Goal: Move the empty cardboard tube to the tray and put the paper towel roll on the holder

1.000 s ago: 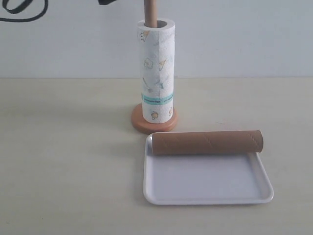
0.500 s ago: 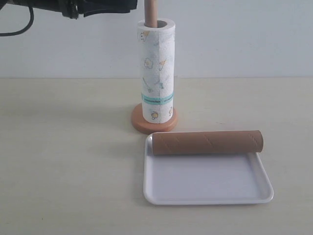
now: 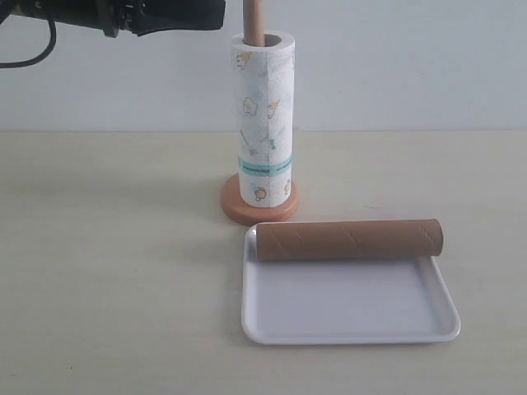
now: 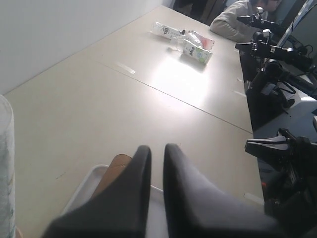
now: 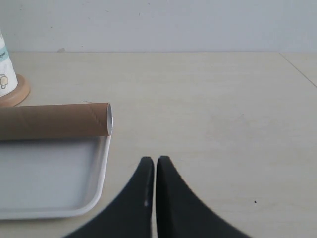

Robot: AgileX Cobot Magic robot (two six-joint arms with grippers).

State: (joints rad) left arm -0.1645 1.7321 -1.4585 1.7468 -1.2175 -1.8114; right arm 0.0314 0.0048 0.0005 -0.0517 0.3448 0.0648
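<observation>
The paper towel roll [image 3: 265, 123] stands upright on the holder [image 3: 258, 211], with the wooden pole poking out of its top. The empty cardboard tube [image 3: 350, 239] lies across the far rim of the tray [image 3: 350, 329]. My left gripper [image 3: 219, 15] hangs high at the top left, beside the pole's top and clear of the roll. In the left wrist view the left gripper [image 4: 157, 147] is shut with only a narrow slit and nothing in it. My right gripper [image 5: 155, 158] is shut and empty over bare table, beside the tray [image 5: 101, 168] and the tube's end [image 5: 106, 119].
The table is a pale beige surface against a white wall. In the left wrist view, bottles [image 4: 184, 40] lie on a far table, with a seated person [image 4: 242, 22] and black robot gear [image 4: 277, 79] beyond it.
The left arm has come into view at the top left, then drifted slightly left away from the pole. Roll, tube and tray have not moved.
</observation>
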